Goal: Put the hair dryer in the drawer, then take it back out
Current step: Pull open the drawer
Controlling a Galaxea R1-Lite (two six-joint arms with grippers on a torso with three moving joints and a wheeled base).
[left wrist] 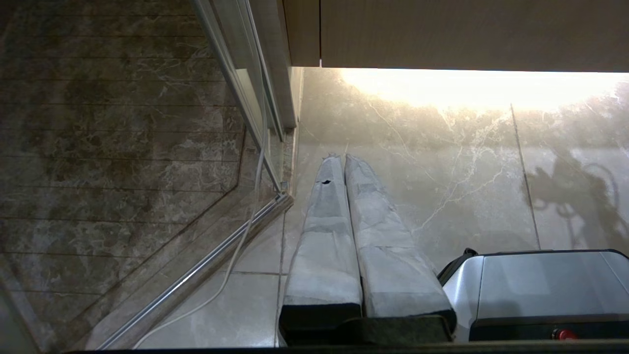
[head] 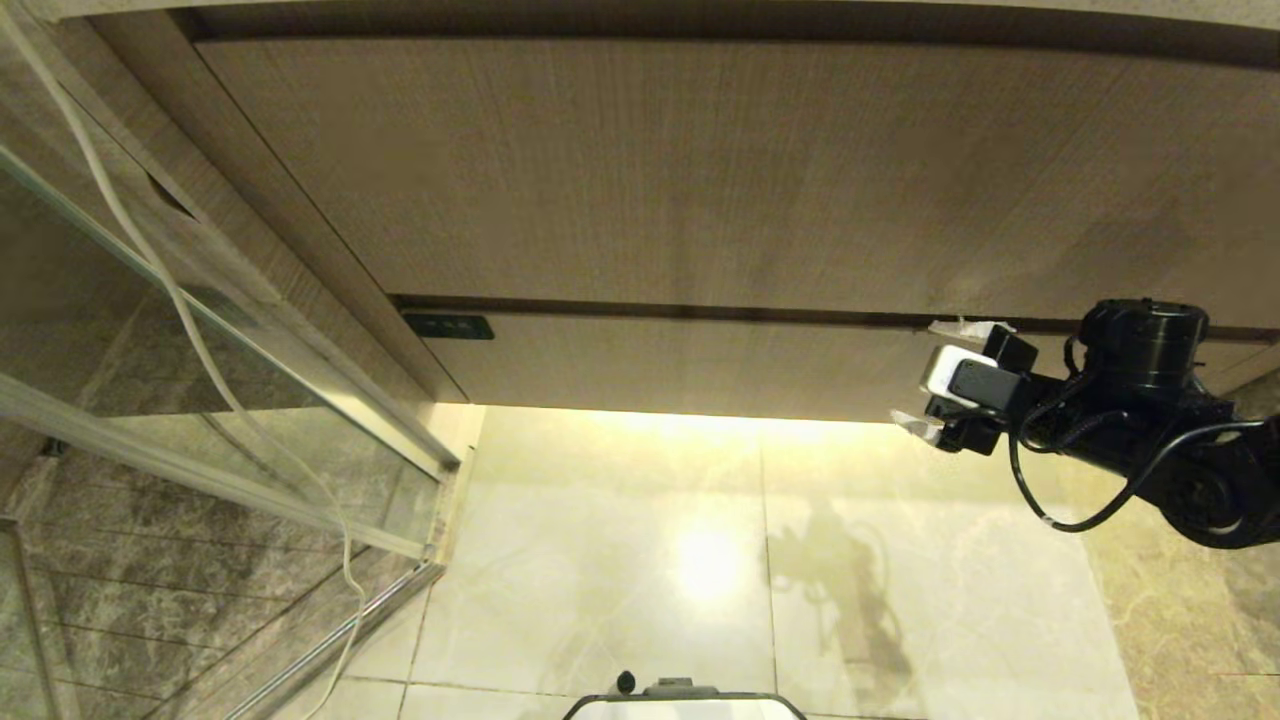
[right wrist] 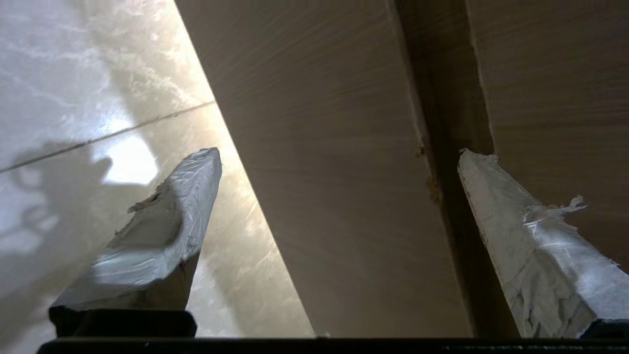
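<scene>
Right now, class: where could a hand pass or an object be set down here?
Free: pale floor tiles between the glass partition and the right gripper. Crowded: the right gripper, open, straddles the closed drawer front's right end.

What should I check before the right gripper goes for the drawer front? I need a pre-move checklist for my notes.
1. Drawer shut, front flush: ok.
2. Right gripper open, fingers straddling the drawer front: ok.
3. Upper finger at the dark gap above the front: ok.
4. Left gripper shut, parked over the floor: ok.
5. Hair dryer location: cannot tell, not in view.
</scene>
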